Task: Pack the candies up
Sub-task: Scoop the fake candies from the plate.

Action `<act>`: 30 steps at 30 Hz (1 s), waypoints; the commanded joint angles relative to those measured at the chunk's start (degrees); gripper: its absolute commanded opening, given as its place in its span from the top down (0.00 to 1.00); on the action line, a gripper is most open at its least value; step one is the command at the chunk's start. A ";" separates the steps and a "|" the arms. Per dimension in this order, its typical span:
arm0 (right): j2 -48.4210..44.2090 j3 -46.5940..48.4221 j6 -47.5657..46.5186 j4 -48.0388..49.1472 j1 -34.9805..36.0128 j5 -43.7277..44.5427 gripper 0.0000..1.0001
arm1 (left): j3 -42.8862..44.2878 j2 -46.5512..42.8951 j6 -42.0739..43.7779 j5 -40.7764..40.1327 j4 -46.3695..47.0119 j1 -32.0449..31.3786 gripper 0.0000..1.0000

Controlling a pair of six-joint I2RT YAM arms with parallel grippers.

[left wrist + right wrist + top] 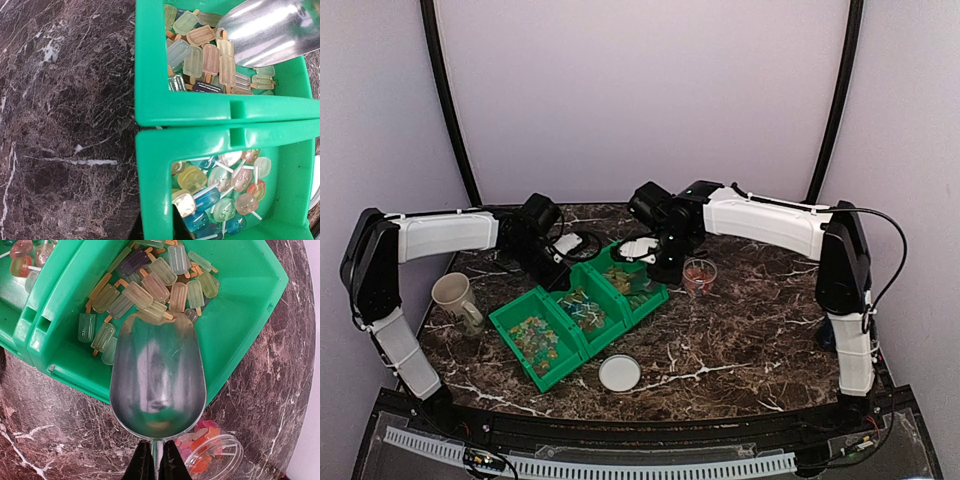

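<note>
One three-compartment bin (150,75) of candies (150,287), one scoop (157,385), one jar (220,455)

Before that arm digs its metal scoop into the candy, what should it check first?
1. Grip on the scoop: ok, its handle is pinched in the right tool.
2. Empty bowl: ok, it shows only reflections.
3. Aim: ok, the lip sits at the popsicle candies in the end compartment of the green bin.
4. Open jar: ok, a white lid lies apart on the table.
5. The left tool clear of the scoop: ok; it is nearly shut.
</note>
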 commanded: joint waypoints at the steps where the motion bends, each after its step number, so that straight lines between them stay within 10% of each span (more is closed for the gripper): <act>1: 1.23 -3.50 0.72 -3.38 0.94 -3.65 1.00 | 6.55 -1.08 4.00 10.31 3.56 -2.41 1.00; 19: 0.64 -4.59 9.21 -8.95 2.40 -1.94 1.00 | 8.57 -0.61 -2.64 -3.37 2.78 -2.39 1.00; 30: -0.22 -6.24 7.66 -5.59 2.90 -2.76 1.00 | 4.86 -3.53 -1.75 2.36 8.30 -2.41 1.00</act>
